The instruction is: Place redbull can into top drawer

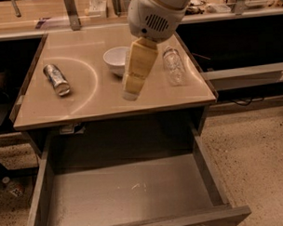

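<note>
The redbull can [56, 79] lies on its side on the left part of the tan tabletop [94, 100]. My gripper [131, 93] hangs from the white wrist above the middle of the table. It is in front of the white bowl and well to the right of the can, and it holds nothing. The top drawer [130, 192] is pulled out below the table's front edge. Its pale grey bottom is bare.
A white bowl [114, 59] stands at the table's middle back, partly behind my gripper. A clear plastic bottle [173, 65] lies to the right of it. Dark shelving and a counter run behind the table. Speckled floor lies to the right.
</note>
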